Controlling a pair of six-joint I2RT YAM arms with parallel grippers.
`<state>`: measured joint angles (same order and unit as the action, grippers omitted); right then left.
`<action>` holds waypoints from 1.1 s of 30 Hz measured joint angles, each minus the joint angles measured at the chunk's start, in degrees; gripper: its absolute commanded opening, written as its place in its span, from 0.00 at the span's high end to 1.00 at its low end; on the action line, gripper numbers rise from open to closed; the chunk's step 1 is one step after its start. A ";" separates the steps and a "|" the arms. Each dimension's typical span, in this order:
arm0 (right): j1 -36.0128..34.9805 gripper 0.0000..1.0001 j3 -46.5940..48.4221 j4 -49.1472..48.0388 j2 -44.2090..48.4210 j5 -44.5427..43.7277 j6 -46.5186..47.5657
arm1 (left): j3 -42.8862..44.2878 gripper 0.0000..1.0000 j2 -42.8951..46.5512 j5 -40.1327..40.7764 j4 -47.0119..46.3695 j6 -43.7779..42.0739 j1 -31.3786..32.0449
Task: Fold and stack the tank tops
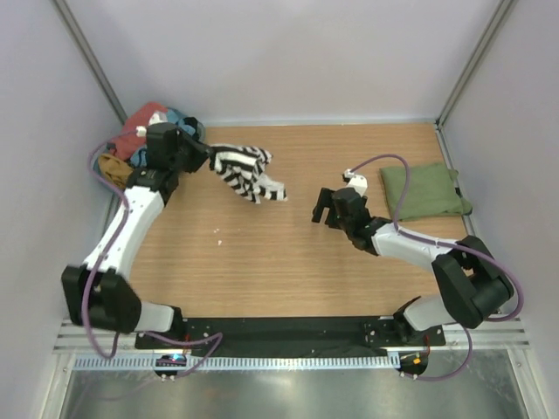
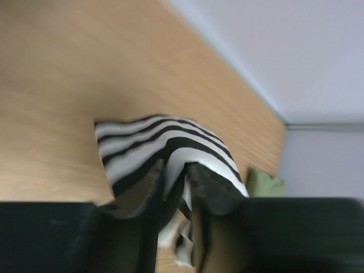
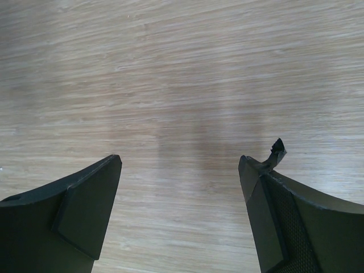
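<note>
The striped black-and-white tank top (image 1: 246, 172) hangs crumpled from my left gripper (image 1: 208, 157) at the back left, its lower end trailing toward the table. In the left wrist view the left gripper (image 2: 177, 170) is shut on the striped cloth (image 2: 148, 142). The olive green tank top (image 1: 423, 190) lies folded flat at the right edge; a corner of it shows in the left wrist view (image 2: 263, 183). My right gripper (image 1: 323, 207) is open and empty over bare wood mid-table, left of the green top; its jaws stand wide apart in the right wrist view (image 3: 179, 170).
A pile of other garments, salmon-red (image 1: 140, 122) and light blue (image 1: 179, 118), sits in the back left corner behind the left arm. White walls enclose the wooden table (image 1: 288, 262) on three sides. A small white speck (image 1: 219, 242) lies on the wood.
</note>
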<state>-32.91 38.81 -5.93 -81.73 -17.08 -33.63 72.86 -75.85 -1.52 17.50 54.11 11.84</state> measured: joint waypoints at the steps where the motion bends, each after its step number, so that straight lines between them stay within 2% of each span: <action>1: 0.00 0.08 -0.04 0.00 0.13 -0.44 0.07 | -2.01 0.50 -2.75 -0.61 0.28 0.24 -2.27; 3: 0.00 0.08 -0.09 -0.02 0.17 -1.01 0.17 | -4.42 0.41 -8.66 -0.96 2.67 -0.15 -4.85; 5: 0.00 0.08 -0.24 -0.02 0.17 -1.09 0.37 | -6.45 0.34 -12.46 -0.81 5.07 -0.92 -4.74; 6: 0.00 0.08 -0.28 -0.07 0.15 -1.01 0.48 | -7.72 0.27 -12.87 -0.07 6.16 -1.42 -3.98; 8: 0.00 0.10 -0.39 -0.26 0.07 -0.52 0.63 | -9.07 0.25 -11.87 3.06 8.90 -2.99 -1.14; 10: 0.00 0.15 -0.42 -0.79 -0.37 0.55 0.92 | -9.07 0.26 -9.38 6.91 9.79 -5.18 3.04; 11: 0.00 0.23 -0.42 -1.14 -0.79 1.18 1.16 | -9.07 0.27 -8.02 8.17 9.79 -5.99 4.83; 13: 0.00 0.29 -0.42 -2.49 -2.19 3.67 2.03 | -8.72 0.30 -4.42 10.60 9.73 -8.28 9.64; 18: -0.04 0.33 -0.02 -3.56 -5.62 7.82 2.97 | -6.84 0.34 -4.52 12.33 8.94 -12.07 16.20; 24: -0.15 0.34 -0.22 -3.65 -5.55 6.78 3.13 | -1.62 0.37 -17.86 12.85 9.62 -14.97 21.16; 32: -0.15 0.34 -4.55 -4.94 2.51 0.66 3.08 | 10.51 0.43 -36.79 12.59 13.53 -18.88 22.71; 33: -0.15 0.33 -5.03 -5.18 3.39 0.04 3.10 | 11.91 0.50 -38.53 12.76 13.86 -19.19 22.71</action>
<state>-33.06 33.78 -11.11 -78.35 -17.04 -30.52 84.77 -114.39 11.25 31.35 34.92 34.54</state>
